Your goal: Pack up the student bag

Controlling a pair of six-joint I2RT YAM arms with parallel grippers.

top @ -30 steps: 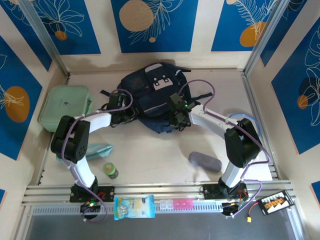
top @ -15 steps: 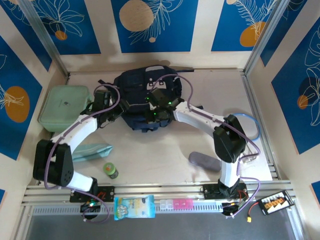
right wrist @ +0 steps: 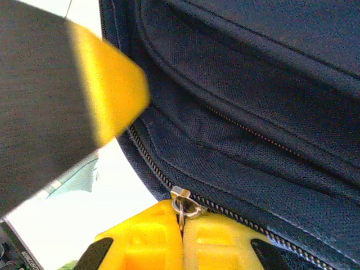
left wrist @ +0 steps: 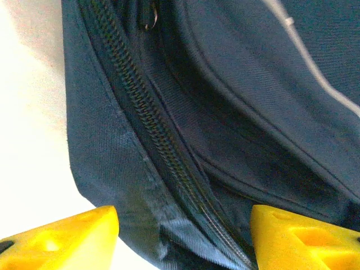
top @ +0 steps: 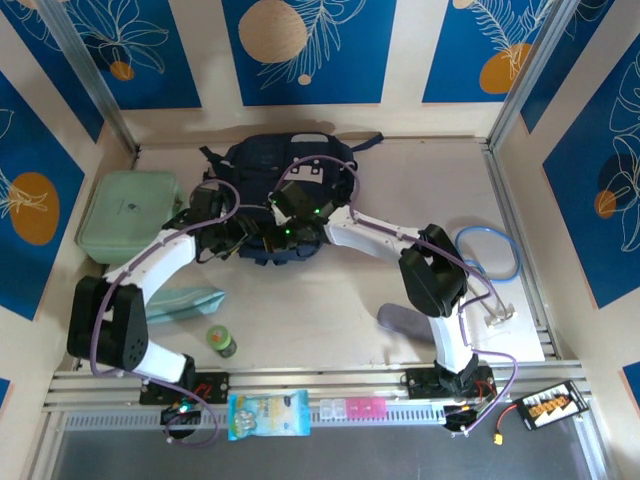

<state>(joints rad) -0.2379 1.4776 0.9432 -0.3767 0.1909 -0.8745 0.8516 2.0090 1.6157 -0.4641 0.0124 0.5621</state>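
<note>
The student bag is a dark navy backpack lying flat at the back middle of the table. My right gripper is at the bag's near edge, shut on the small metal zip pull of a dark zip line. In the top view the right gripper sits just right of the left gripper. My left gripper is open, its yellow fingertips either side of the bag's folded edge and zip. A yellow finger of the left gripper appears beside the bag in the right wrist view.
A mint green case lies at the far left, a teal pouch and a small green bottle in front of it. A grey case and a blue cable ring lie to the right. A snack packet rests on the front rail.
The right gripper has travelled left along the bag's near edge. The bag has shifted left and turned. The left arm has drawn back a little and stayed at the bag's left corner.
</note>
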